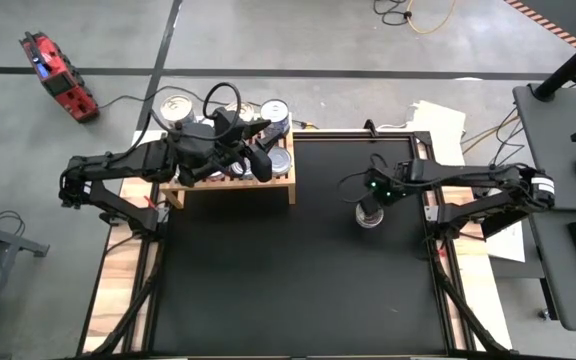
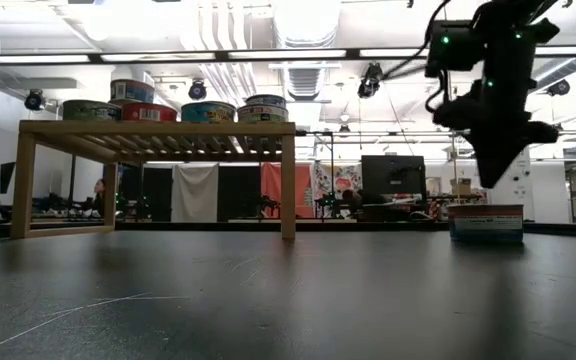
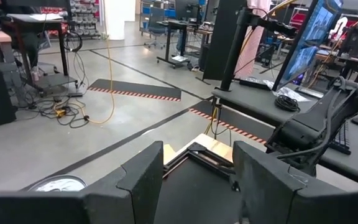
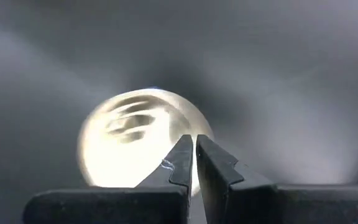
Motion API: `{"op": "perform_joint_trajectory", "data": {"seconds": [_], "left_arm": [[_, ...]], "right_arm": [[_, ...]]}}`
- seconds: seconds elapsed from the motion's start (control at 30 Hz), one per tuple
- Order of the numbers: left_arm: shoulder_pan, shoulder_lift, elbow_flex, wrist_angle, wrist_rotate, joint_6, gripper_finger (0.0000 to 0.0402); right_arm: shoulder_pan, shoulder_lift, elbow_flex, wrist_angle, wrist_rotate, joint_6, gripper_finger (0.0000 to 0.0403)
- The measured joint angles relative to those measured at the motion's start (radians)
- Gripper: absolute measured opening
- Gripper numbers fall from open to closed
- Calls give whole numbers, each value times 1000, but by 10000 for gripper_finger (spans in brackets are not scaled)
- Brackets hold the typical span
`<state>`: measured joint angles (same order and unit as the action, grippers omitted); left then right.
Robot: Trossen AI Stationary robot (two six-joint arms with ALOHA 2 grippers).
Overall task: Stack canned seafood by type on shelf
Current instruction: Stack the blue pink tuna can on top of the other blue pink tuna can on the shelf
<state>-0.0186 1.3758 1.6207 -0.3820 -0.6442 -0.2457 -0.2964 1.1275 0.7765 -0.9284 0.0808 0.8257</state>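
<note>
Most cans (image 2: 178, 108) already sit on the shelf (image 2: 158, 128), upper left; one can (image 1: 369, 216) waits centre-right beneath my closed, empty right gripper (image 4: 194, 163). My left gripper (image 3: 197, 180) seems half-open, empty.

One shelf (image 1: 230, 186) – one lone can (image 1: 370, 215) on the table – two arms.

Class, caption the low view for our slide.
Tins crowd the wooden shelf; right hand hangs shut above one last can.
</note>
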Motion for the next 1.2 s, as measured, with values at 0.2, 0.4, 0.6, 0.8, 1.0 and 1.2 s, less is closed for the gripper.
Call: {"op": "perform_joint_trajectory", "data": {"seconds": [0.2,0.4,0.6,0.8,1.0,1.2], "left_arm": [[0,0,0,0,0,-7,178],[0,0,0,0,1,-7,178],[0,0,0,0,1,-7,178],[0,10,0,0,50,-18,178],[-2,21,-7,-76,420,-129,178],[-119,115,-27,-167,515,-187,155]], "right_arm": [[-37,23,-22,-39,102,-26,13],[-29,69,-55,-12,34,-26,13],[13,85,-60,77,-41,-6,13],[89,85,-61,283,-192,10,13],[139,68,-46,374,-366,-108,13],[136,-8,-33,357,-321,-143,13]]}}
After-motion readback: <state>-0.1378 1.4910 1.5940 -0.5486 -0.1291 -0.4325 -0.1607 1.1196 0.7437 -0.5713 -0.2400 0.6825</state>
